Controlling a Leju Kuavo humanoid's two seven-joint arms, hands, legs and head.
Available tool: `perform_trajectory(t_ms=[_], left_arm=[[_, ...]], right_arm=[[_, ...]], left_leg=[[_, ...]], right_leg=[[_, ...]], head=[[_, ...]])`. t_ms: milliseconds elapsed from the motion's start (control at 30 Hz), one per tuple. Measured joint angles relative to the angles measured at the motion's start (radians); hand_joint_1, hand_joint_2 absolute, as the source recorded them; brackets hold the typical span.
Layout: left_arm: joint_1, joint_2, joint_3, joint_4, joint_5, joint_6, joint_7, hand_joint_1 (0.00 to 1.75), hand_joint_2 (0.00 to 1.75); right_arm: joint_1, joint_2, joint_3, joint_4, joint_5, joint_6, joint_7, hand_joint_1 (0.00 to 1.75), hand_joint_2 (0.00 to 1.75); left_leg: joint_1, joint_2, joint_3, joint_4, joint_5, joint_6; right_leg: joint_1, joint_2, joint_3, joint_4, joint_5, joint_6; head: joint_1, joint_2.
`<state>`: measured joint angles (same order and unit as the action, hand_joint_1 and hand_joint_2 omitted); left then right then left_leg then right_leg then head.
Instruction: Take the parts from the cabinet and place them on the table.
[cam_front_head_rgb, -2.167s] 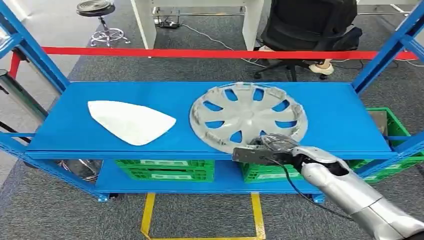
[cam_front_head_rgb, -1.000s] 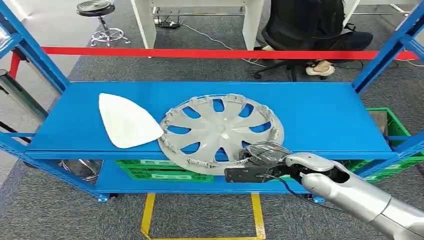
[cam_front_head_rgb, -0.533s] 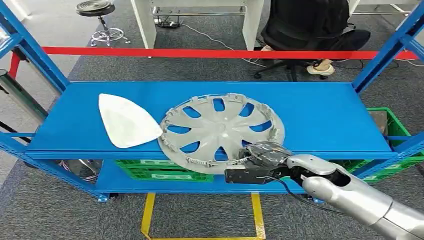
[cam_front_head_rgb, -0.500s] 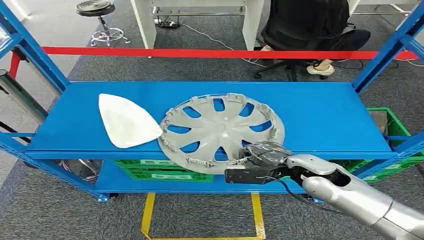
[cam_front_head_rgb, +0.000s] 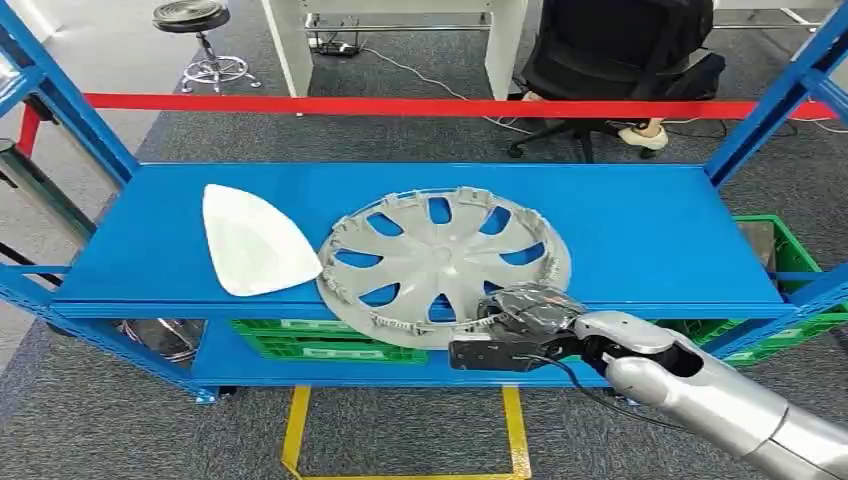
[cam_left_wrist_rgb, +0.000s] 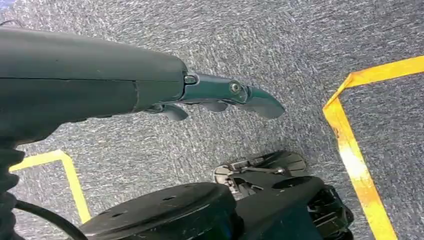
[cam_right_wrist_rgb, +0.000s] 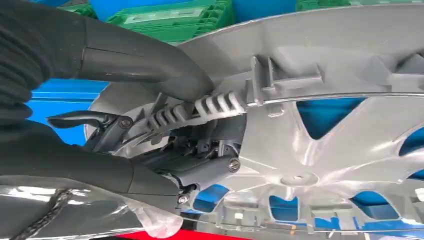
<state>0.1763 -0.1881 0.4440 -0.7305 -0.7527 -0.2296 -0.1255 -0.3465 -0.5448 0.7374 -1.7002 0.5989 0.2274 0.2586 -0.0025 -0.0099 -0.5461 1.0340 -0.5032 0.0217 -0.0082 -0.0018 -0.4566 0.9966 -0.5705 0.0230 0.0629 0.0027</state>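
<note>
The hubcap lies flat at the centre of the head view, on the blue shelf, with its near rim hanging past the shelf's front edge. The right hand comes in from the lower right of the frame on a silver arm and grips that overhanging rim at lower centre. In the right wrist view the thick thumb presses on one face of the hubcap at its ribbed edge, and the darker fingers wrap the other face (the rim sits between them), so the hold looks firm, though how far the fingertips curl is partly hidden by the plastic.

A white panel lies on the shelf at centre left, its pointed end touching, or very nearly touching, the hubcap's left rim. Green crates sit on the lower shelf, seen below the front edge. Red tape runs across the upper part of the frame, a stool stands at upper left, and a person in a black chair sits at upper right. Yellow floor tape marks the carpet at bottom centre.

The left hand hangs over grey carpet in the left wrist view, its fingers loosely extended and holding nothing.
</note>
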Motion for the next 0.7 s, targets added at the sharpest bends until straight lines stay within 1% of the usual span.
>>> perform_trajectory(t_ms=[100, 200, 233, 267, 300, 333, 367, 433, 467, 567, 600, 633, 667, 700], left_arm=[[0.002, -0.001, 0.000, -0.003, 0.002, 0.000, 0.001, 0.00, 1.75], [0.014, -0.008, 0.003, -0.022, 0.023, -0.005, 0.005, 0.00, 1.75], [0.019, -0.012, 0.006, -0.030, 0.033, -0.012, 0.006, 0.00, 0.00], [0.026, -0.014, 0.008, -0.034, 0.035, -0.018, 0.008, 0.00, 0.00], [0.031, -0.023, 0.019, -0.048, 0.045, -0.030, 0.010, 0.00, 0.00], [0.037, -0.029, 0.032, -0.060, 0.050, -0.040, 0.010, 0.00, 0.00], [0.041, -0.034, 0.041, -0.068, 0.055, -0.050, 0.011, 0.00, 1.75], [0.048, -0.045, 0.072, -0.095, 0.053, -0.079, 0.010, 0.00, 1.75], [0.052, -0.055, 0.095, -0.114, 0.045, -0.102, 0.005, 0.00, 1.75], [0.052, -0.080, 0.187, -0.161, -0.009, -0.180, -0.019, 0.00, 1.75], [0.050, -0.085, 0.209, -0.171, -0.040, -0.187, -0.037, 0.00, 1.75], [0.050, -0.088, 0.229, -0.178, -0.077, -0.187, -0.061, 0.00, 1.75], [0.050, -0.088, 0.241, -0.179, -0.105, -0.181, -0.081, 0.00, 1.75], [0.051, -0.088, 0.256, -0.179, -0.121, -0.173, -0.098, 0.00, 1.75]], right_arm=[[0.004, -0.002, -0.001, -0.003, 0.012, -0.012, 0.002, 1.75, 1.75], [0.036, -0.002, -0.021, -0.034, 0.052, -0.072, 0.009, 1.75, 1.75], [0.052, -0.001, -0.031, -0.051, 0.069, -0.093, 0.009, 1.75, 1.75], [0.069, -0.001, -0.037, -0.057, 0.076, -0.100, 0.009, 1.75, 1.75], [0.083, 0.003, -0.055, -0.087, 0.105, -0.130, 0.009, 1.75, 1.75], [0.097, 0.008, -0.067, -0.107, 0.119, -0.140, 0.009, 1.75, 1.75], [0.108, 0.013, -0.077, -0.122, 0.127, -0.148, 0.007, 1.75, 1.75], [0.142, 0.031, -0.102, -0.156, 0.156, -0.171, -0.003, 1.75, 1.75], [0.172, 0.049, -0.120, -0.181, 0.175, -0.190, -0.015, 1.75, 1.75], [0.257, 0.096, -0.166, -0.247, 0.223, -0.261, -0.077, 1.75, 1.75], [0.289, 0.109, -0.176, -0.265, 0.242, -0.311, -0.131, 1.75, 1.75], [0.335, 0.136, -0.191, -0.286, 0.263, -0.399, -0.218, 1.75, 1.75], [0.380, 0.150, -0.203, -0.306, 0.282, -0.488, -0.279, 1.75, 1.75], [0.412, 0.174, -0.206, -0.326, 0.304, -0.571, -0.318, 1.75, 1.75]], left_leg=[[0.000, 0.000, 0.000, 0.000, 0.000, 0.000], [0.000, 0.000, 0.000, 0.000, 0.000, 0.000], [0.000, 0.000, -0.001, 0.000, 0.000, 0.000], [0.000, -0.001, -0.001, 0.000, 0.000, 0.000], [0.000, -0.001, -0.001, 0.000, 0.000, 0.000], [0.000, 0.000, -0.001, 0.000, 0.000, 0.000], [0.000, 0.000, -0.001, 0.000, 0.000, 0.000], [0.000, -0.001, -0.001, 0.000, 0.000, 0.000], [0.000, -0.003, -0.001, 0.000, 0.000, 0.000], [0.000, -0.003, -0.002, 0.000, 0.000, 0.000], [0.000, -0.004, -0.002, 0.000, 0.000, 0.000], [0.001, -0.005, -0.003, 0.000, 0.000, 0.000], [0.001, -0.006, -0.004, 0.000, 0.000, 0.000], [0.000, -0.006, -0.006, -0.001, 0.000, 0.000]], right_leg=[[0.000, 0.000, 0.000, 0.000, 0.000, 0.000], [0.000, -0.001, 0.000, 0.000, 0.000, 0.000], [0.000, -0.001, 0.000, 0.000, 0.000, 0.000], [0.000, -0.001, 0.000, 0.000, 0.000, 0.000], [0.000, -0.001, 0.000, 0.000, 0.000, 0.000], [0.000, 0.000, -0.001, 0.000, 0.000, 0.000], [0.000, 0.000, -0.001, 0.000, 0.000, 0.000], [0.000, -0.002, -0.001, 0.000, 0.000, 0.000], [0.000, -0.003, -0.001, 0.000, -0.001, 0.000], [0.000, -0.003, -0.002, 0.000, -0.001, -0.001], [0.000, -0.003, -0.002, 0.000, -0.001, -0.001], [0.001, -0.006, -0.002, 0.000, -0.002, -0.001], [0.001, -0.007, -0.002, 0.000, -0.002, -0.001], [0.001, -0.005, -0.004, 0.000, -0.002, -0.001]], head=[[0.000, 0.000], [0.000, 0.000], [0.000, 0.000], [0.000, 0.000], [0.000, 0.000], [0.000, 0.000], [0.000, 0.000], [0.000, 0.000], [0.000, 0.000], [-0.001, 0.000], [0.000, 0.000], [0.001, 0.000], [0.000, 0.000], [0.000, 0.000]])
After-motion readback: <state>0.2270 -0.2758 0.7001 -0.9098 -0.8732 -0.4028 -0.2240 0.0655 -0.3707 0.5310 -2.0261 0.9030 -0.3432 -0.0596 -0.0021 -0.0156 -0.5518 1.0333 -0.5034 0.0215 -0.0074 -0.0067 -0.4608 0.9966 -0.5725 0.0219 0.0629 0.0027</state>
